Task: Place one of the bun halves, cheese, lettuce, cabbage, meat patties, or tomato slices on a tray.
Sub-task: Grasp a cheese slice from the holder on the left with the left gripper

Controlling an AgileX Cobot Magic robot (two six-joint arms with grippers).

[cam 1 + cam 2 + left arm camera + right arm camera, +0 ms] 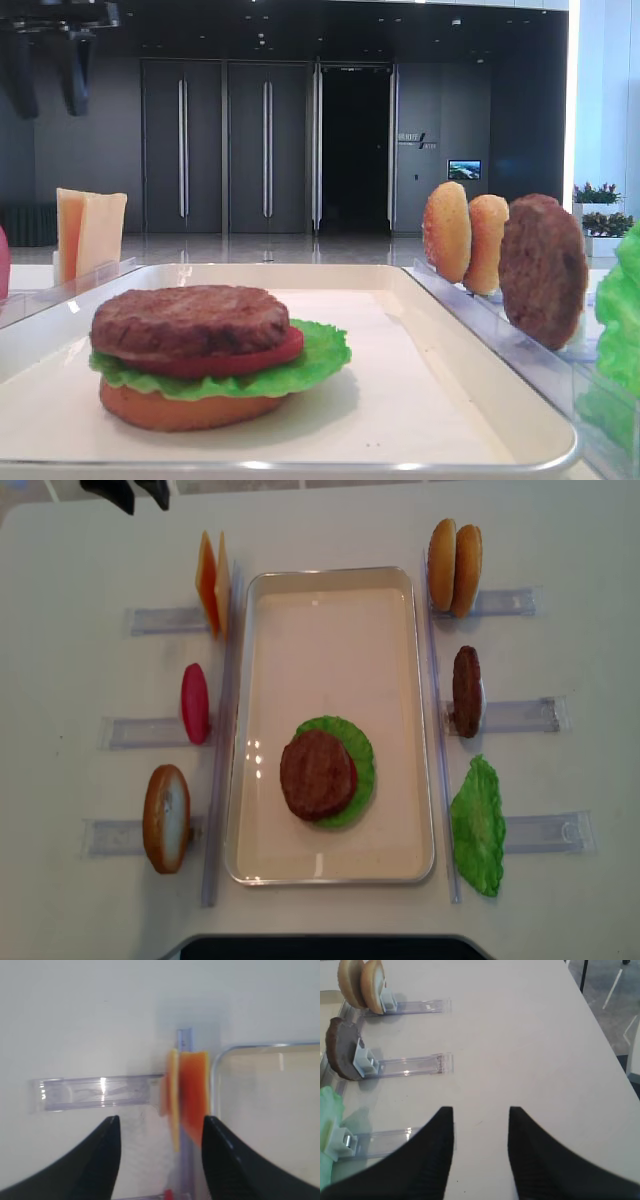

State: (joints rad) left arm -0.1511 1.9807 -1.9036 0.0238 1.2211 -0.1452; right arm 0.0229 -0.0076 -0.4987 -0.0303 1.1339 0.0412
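Currently left tool (pixel 161 1132) open above the cheese (pixel 192 1097), which stands upright just outside the tray (pixel 216 1067) corner. Right tool (pixel 481 1125) open over bare worktop (pixel 520 1035). Stack on tray: patty (pixel 190 318), probably tomato (pixel 250 360), lettuce (pixel 310 365), bun (pixel 185 408)

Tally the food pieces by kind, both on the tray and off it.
Bun halves: 4
Meat patties: 2
Lettuce leaves: 2
Tomato slices: 2
Cheese slices: 2
Total: 12
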